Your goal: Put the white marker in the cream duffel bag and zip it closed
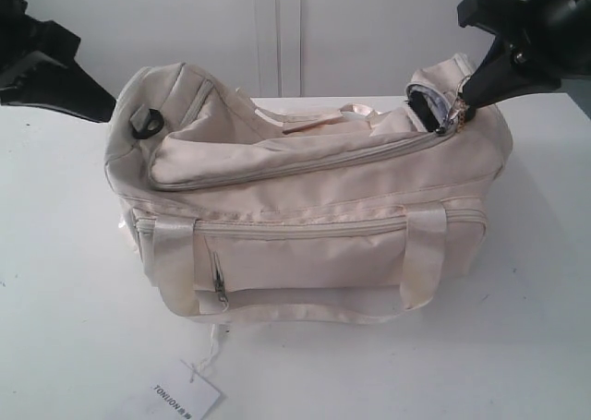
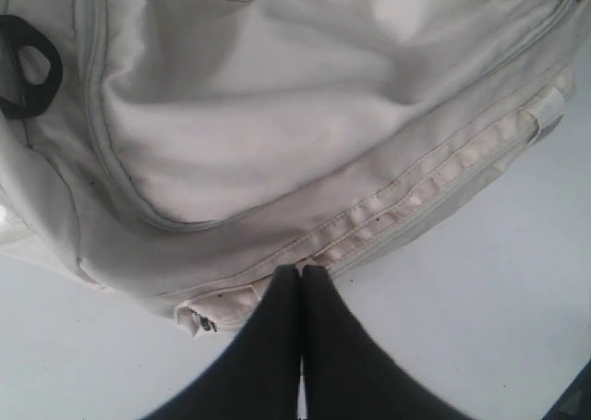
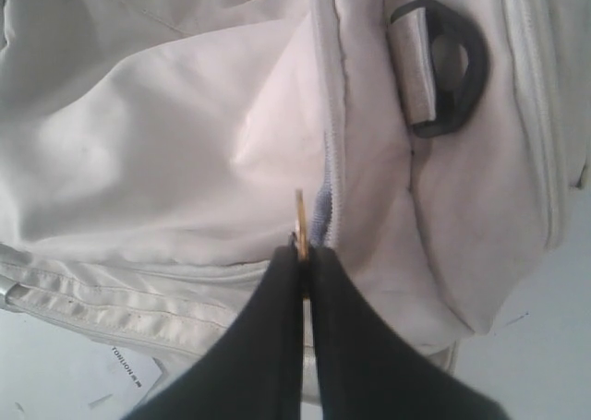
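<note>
Between right gripper [image 3: 305, 250] jaws, clenched: gold zipper pull [image 3: 299, 213] of cream duffel bag [image 1: 305, 245]; white marker unseen, likely inside; zipping step, next drag pull to close dark gap [image 1: 425, 106] beside tips; left gripper [image 2: 300, 270] clenched empty, bag just ahead.

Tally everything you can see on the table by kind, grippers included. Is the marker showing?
cream duffel bag: 1
paper tag: 1
grippers: 2 (left gripper shut; right gripper shut on the zipper pull)
white marker: 0 in view
Total: 4
</note>
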